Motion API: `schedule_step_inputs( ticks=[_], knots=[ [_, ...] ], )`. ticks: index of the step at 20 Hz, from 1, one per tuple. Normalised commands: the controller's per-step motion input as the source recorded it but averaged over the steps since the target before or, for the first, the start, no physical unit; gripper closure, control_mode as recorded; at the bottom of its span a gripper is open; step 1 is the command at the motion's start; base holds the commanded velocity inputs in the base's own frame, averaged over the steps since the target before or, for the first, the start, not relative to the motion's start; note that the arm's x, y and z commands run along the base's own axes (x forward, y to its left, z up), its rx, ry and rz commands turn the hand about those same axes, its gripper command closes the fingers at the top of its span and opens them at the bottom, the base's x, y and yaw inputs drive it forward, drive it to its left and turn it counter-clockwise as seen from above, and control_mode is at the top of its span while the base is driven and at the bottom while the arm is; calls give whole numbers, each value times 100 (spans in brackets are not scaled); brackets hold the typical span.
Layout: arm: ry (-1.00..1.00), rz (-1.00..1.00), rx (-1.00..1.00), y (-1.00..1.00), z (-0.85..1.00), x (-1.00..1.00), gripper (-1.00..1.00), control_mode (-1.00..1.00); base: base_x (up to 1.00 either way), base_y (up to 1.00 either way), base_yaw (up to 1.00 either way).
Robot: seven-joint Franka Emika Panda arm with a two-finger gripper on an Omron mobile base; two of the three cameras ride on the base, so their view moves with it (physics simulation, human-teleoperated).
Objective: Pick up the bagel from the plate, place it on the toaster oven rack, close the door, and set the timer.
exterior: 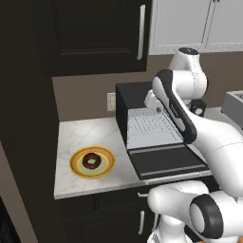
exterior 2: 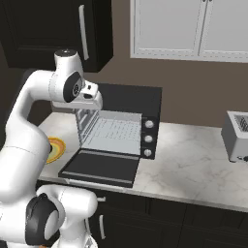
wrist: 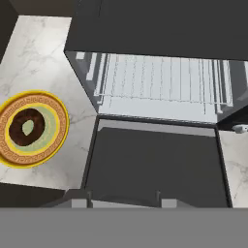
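Currently the bagel lies centred on the plate, on the marble worktop just left of the toaster oven. The tool is raised above the lowered door, well apart from the bagel; its finger spread cannot be told. The door lies flat, reaching the worktop's front edge. The toaster oven rack sits bare inside the cavity. Bare marble surrounds the plate. A toaster stands far right.

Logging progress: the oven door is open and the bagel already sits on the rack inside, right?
Not quite. The door is open, but the bagel still lies on the plate left of the oven; the rack is bare, as the hand view shows.
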Motion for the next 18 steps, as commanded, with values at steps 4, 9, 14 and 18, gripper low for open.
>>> schedule_step_inputs(
  ticks=[4, 9, 14, 18],
  knots=[
    [0, 0, 0, -5, 0, -5, -100, -100, 0, 0, 0],
    [-3, -1, 7, -29, -13, -12, -100, -100, 0, 0, 0],
    [-11, -1, 14, -50, -26, -25, -100, -100, 0, 0, 0],
    [-17, 0, 19, -56, -39, -34, -100, -100, 0, 0, 0]
  ],
)
